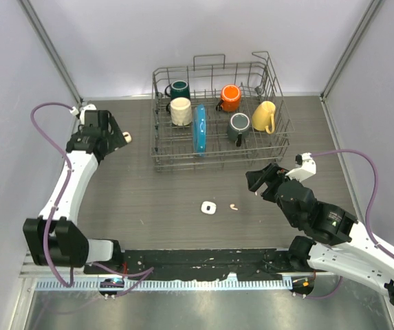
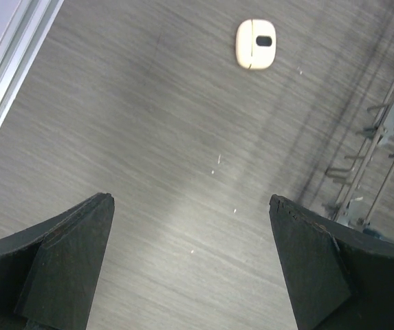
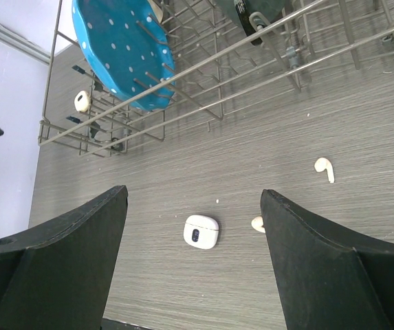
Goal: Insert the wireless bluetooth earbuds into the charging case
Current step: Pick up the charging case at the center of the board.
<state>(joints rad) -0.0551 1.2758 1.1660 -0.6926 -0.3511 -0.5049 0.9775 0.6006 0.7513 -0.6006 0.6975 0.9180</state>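
Earbud (image 3: 324, 168) loose on counter, toward middle of near edge. Second earbud (image 3: 257, 223) just beside white charging case (image 1: 208, 207). Cream case (image 2: 256, 44) near left edge. Dish rack (image 1: 217, 162) along far edge. Left gripper (image 2: 190, 199), right gripper (image 3: 193, 192) - jaws spread wide, nothing held.

Out at the far side of the dark grey wood-grain table (image 1: 155, 199) sits a grey wire dish rack (image 1: 217, 148), and it's loaded. Back left corner, a dark green ceramic mug (image 1: 179, 89); just in front of it, a cream ceramic mug (image 1: 181, 111). Right beside that one, a bright blue round plate with white dots (image 1: 199, 128) stands on its edge between the wires. Moving across, an orange ceramic mug (image 1: 230, 97) sits at the back, with a dark grey mug (image 1: 238, 127) in front of it. Over on the right, a yellow mug (image 1: 265, 115) is tilted. Pale walls close in three sides.
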